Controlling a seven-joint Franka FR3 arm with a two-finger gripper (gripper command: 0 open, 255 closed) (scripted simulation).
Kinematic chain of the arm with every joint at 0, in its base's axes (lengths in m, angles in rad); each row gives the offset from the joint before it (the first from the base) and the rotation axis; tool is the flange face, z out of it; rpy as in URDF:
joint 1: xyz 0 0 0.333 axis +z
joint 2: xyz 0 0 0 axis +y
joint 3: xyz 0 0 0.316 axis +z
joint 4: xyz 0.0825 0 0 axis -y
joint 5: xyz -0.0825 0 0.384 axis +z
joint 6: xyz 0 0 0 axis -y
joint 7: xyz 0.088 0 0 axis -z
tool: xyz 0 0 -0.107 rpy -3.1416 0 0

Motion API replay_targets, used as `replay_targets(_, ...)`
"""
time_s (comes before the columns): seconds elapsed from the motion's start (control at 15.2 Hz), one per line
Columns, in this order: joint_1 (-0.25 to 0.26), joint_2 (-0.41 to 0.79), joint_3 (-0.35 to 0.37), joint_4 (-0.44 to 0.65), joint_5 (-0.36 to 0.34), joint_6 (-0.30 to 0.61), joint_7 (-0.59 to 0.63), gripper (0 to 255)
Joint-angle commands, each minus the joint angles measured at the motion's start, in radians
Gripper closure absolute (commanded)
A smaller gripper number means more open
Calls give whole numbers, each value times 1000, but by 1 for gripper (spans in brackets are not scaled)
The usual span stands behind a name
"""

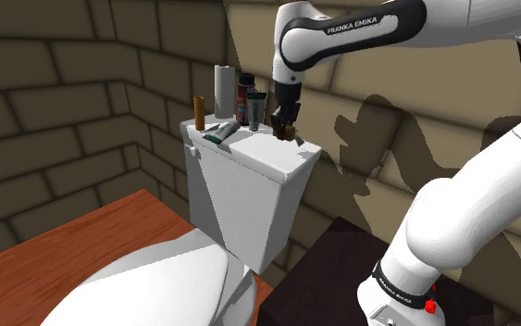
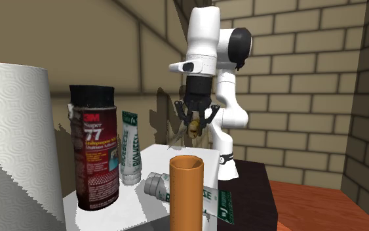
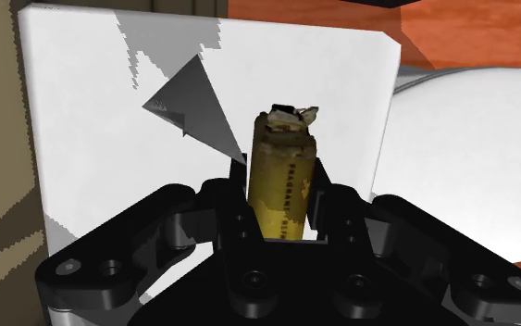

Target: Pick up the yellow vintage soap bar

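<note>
My black gripper is shut on the yellow soap bar, holding it just above the right end of the white toilet tank lid as the shoulder view shows it. In the wrist view the worn yellow bar stands on end between the two fingers, clasped on both sides by my gripper, with the lid below it. From the second exterior view the soap bar hangs in my gripper over the lid's far end.
On the lid's other end stand a paper towel roll, a spray can, an upright tube and a brown cylinder, with a lying tube beside it. Brick walls rise close behind. The toilet bowl is below.
</note>
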Motion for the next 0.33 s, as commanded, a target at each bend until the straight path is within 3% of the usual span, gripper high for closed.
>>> replay_targets(0.0, -1, -3, -1, 23, 0, -26, -4, 255)
replay_targets(0.26, 0, -5, 0, 51, 1, -55, -7, 255)
